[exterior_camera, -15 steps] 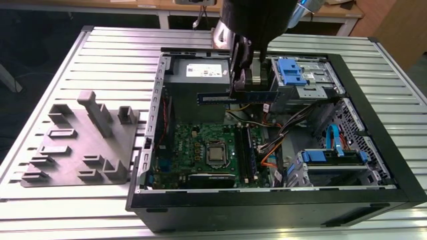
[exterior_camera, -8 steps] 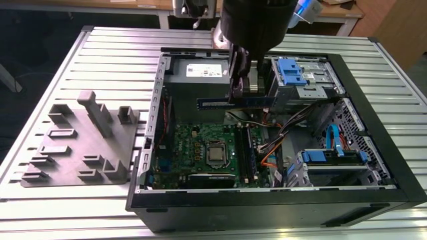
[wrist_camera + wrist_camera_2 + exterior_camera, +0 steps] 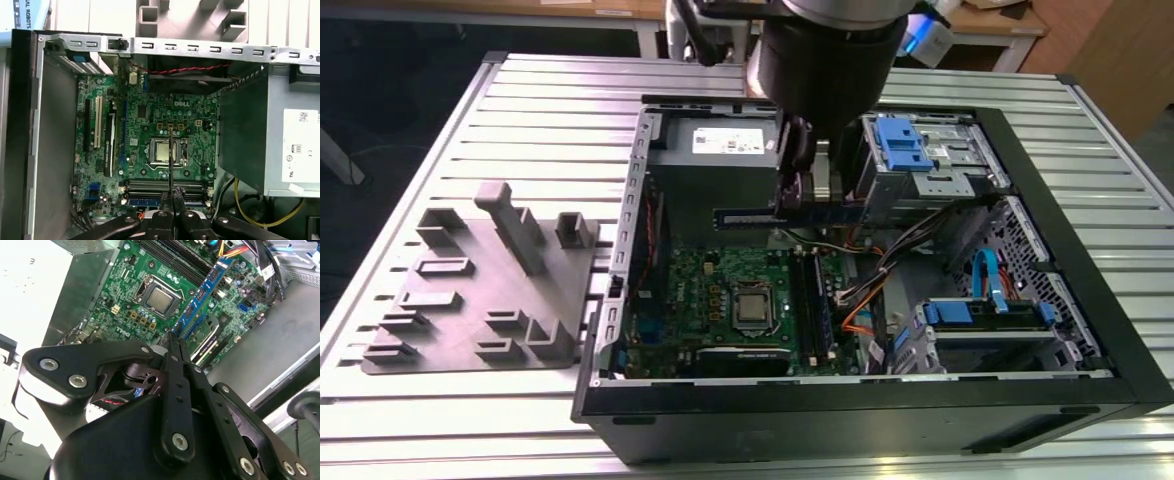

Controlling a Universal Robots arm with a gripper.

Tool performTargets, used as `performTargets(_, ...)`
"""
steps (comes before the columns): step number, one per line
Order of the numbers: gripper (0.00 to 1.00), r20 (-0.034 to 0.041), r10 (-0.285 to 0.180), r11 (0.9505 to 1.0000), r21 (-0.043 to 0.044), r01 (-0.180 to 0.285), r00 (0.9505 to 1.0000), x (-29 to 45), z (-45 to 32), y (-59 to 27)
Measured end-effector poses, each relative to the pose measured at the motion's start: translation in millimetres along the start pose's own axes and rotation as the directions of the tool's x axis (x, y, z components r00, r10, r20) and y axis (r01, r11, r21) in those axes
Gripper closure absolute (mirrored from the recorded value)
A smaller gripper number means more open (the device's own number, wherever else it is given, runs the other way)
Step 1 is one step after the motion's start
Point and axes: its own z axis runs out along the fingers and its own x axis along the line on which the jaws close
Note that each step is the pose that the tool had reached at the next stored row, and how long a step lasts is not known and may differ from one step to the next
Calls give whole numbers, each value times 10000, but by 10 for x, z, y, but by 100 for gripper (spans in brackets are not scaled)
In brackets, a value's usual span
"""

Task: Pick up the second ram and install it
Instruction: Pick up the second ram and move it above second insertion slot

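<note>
The second ram (image 3: pixel 750 215), a long thin dark blue stick, hangs level above the open computer case, over the green motherboard (image 3: pixel 714 290). My gripper (image 3: pixel 797 205) is shut on it near its middle. The second wrist view shows the ram (image 3: pixel 204 296) running away from my closed fingertips (image 3: pixel 176 347), above the board beside the processor (image 3: pixel 159 299). In the first wrist view the ram (image 3: pixel 171 155) appears edge-on as a thin line over the processor. The black memory slots (image 3: pixel 165 186) lie just below my gripper (image 3: pixel 172 194).
The grey power supply (image 3: pixel 714 150) fills the case's far corner. At the exterior view's right are blue drive cages (image 3: pixel 903 145) and bundled cables (image 3: pixel 881 285). A grey parts fixture (image 3: pixel 480 290) sits on the slatted table left of the case. The case walls (image 3: pixel 854 405) enclose the board.
</note>
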Motion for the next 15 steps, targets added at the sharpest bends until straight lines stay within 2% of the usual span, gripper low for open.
performTargets(15, 91, 7, 265, 9996, -23, -265, 9996, 11, 273, 30)
